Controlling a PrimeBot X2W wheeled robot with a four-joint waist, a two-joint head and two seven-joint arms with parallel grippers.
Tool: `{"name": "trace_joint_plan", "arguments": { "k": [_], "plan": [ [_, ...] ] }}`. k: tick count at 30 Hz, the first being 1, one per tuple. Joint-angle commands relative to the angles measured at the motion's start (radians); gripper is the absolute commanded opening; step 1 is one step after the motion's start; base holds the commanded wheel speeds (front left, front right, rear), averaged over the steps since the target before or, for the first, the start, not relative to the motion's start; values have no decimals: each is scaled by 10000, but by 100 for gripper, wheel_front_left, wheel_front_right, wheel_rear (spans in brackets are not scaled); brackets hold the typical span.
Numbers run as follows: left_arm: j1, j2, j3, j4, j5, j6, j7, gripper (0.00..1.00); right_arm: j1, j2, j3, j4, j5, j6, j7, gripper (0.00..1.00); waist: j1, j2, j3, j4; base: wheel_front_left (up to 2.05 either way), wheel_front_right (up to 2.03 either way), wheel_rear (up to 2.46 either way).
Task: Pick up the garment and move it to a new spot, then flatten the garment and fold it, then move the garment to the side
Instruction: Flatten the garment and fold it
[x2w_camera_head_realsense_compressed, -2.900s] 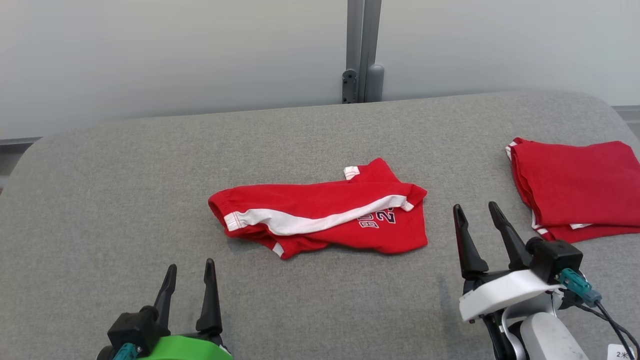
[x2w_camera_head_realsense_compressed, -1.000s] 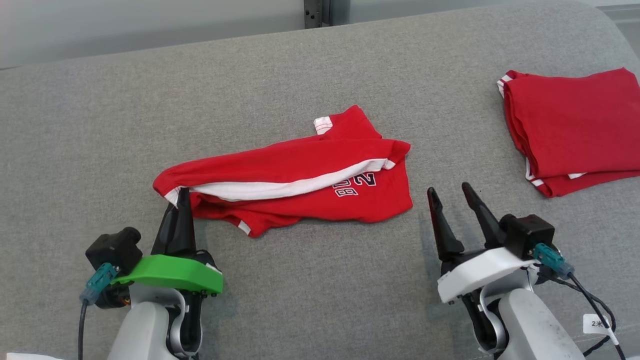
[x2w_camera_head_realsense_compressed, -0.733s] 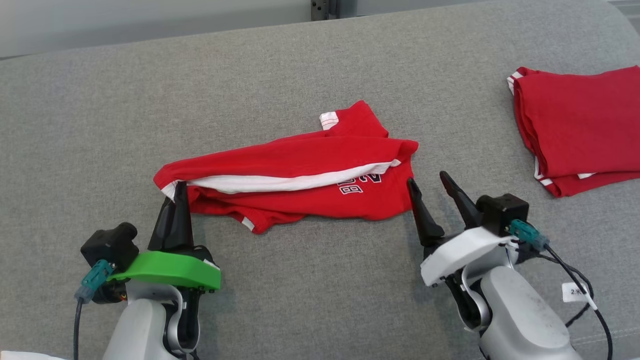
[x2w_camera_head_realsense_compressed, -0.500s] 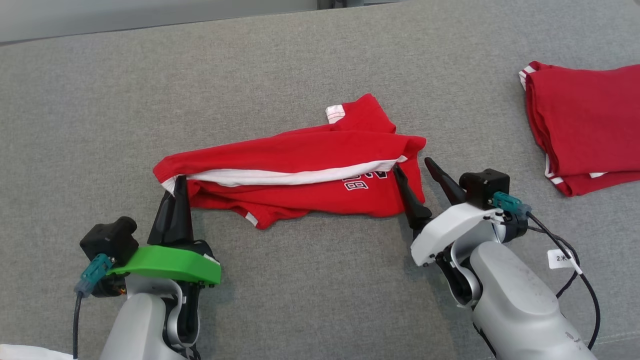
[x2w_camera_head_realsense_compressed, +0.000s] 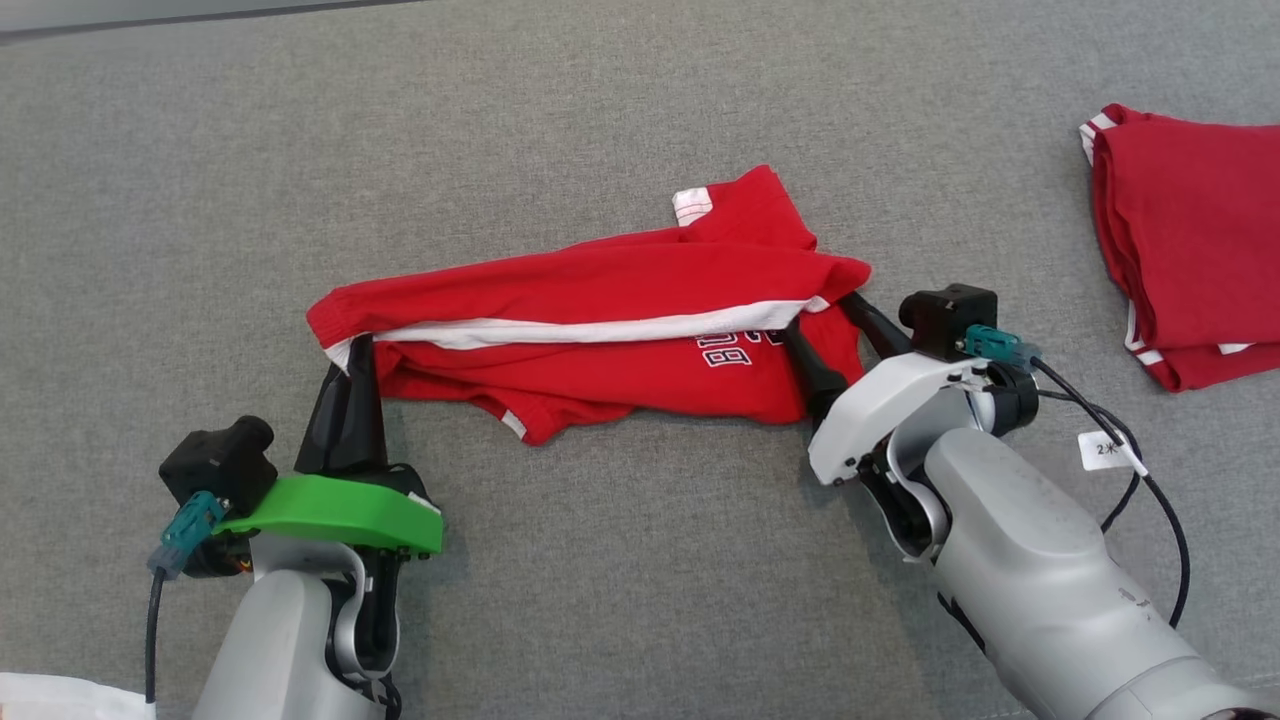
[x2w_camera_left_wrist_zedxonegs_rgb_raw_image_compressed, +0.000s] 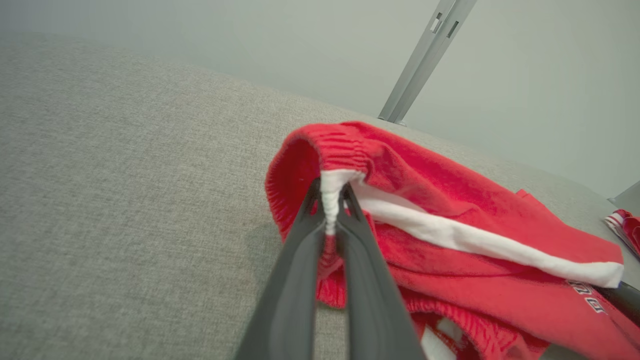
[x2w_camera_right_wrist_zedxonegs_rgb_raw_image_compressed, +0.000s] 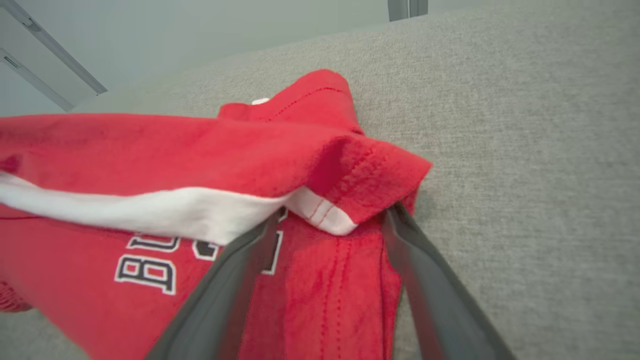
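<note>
The garment, red shorts with a white side stripe and dark lettering, lies crumpled across the middle of the grey surface. My left gripper is shut on the white-trimmed waistband end at the garment's left. In the left wrist view the gripper pinches that white edge of the garment. My right gripper is open at the garment's right corner, with its tips hidden under the folded flap. In the right wrist view the open gripper has a finger on each side of the garment's hem corner.
A second red garment lies folded at the right edge of the grey padded surface. A metal post stands against the pale wall behind. Something white peeks in at the lower left corner.
My right gripper has moved forward and left until its open fingers straddle the garment's right corner. The left gripper has closed on the waistband. The head camera has tilted down.
</note>
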Motion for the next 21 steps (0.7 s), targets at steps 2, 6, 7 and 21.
{"name": "trace_joint_plan", "arguments": {
  "k": [2, 6, 7, 21],
  "plan": [
    [-132, 104, 11, 22, -33, 49, -54, 0, -164, -36, 224, -74, 170, -1, -85, 100, 0, 0, 15, -19, 0, 0, 0],
    [-61, 132, 13, 42, -55, 50, -67, 0, 1, -206, 323, -755, 165, -1, -79, 100, 0, 0, -22, -85, 0, 0, 0],
    [-30, 133, 13, 46, -63, 52, -72, 0, 118, -228, 301, -950, 149, -1, -79, 100, 0, 0, -41, -100, 0, 0, 0],
    [116, 228, -59, -13, -122, 114, -34, 0, 558, -321, 388, -1633, 262, -1, -76, 49, 0, 0, -115, -146, 0, 0, 0]
  ]
}}
